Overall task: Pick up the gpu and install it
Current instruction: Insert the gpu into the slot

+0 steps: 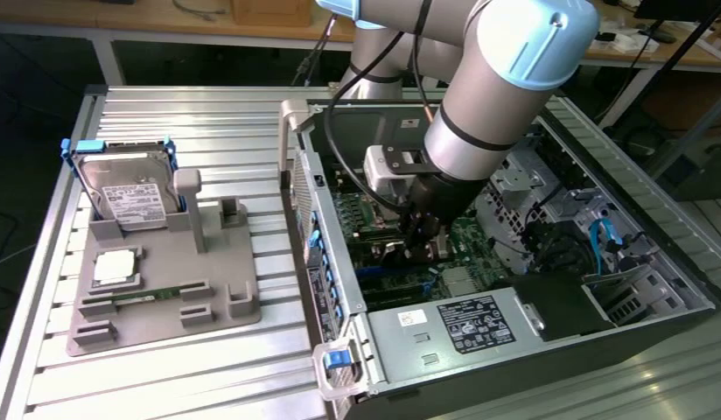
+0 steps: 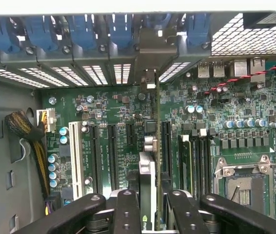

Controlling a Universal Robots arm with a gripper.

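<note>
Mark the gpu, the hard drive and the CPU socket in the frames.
gpu (image 2: 147, 175): wrist view, on the middle of the card's edge-on body.
hard drive (image 1: 132, 201): exterior view, on its white label.
CPU socket (image 2: 244, 187): wrist view, on the centre of the socket, inside its metal frame.

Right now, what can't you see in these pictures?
- Wrist view: the gpu, pinched in the claw, is edge-on and hides its own slot.
- Exterior view: the arm hides most of the gpu.
- Exterior view: the writing on the hard drive label is too small to read.
</note>
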